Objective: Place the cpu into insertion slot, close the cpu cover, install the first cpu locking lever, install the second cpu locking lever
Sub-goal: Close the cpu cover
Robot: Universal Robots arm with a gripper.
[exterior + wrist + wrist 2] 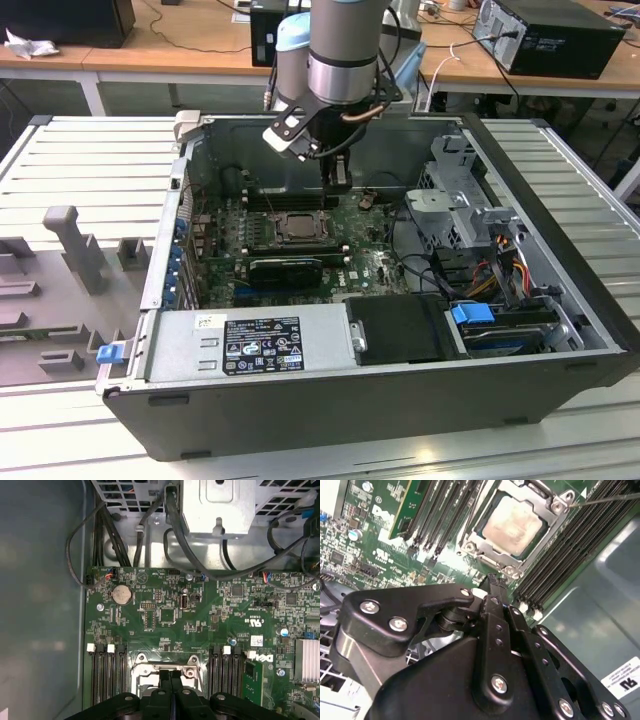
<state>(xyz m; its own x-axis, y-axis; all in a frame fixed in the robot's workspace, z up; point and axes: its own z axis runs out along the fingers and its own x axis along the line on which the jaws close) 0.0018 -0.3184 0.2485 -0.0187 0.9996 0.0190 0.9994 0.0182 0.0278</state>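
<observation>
The cpu [512, 522] lies in the slot [479, 528] near the board's [165, 615] middle, with the cover [487, 549] down over it. The gripper [492, 580], fingers pinched together and empty, hovers just beside the cover's edge. The likely step is lever 1 [605, 499], which needs pressing under its catch

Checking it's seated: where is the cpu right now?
In the second wrist view the pale silvery-beige square cpu sits inside the window of the silvery metal cpu cover, between banks of long black memory slots.
</observation>
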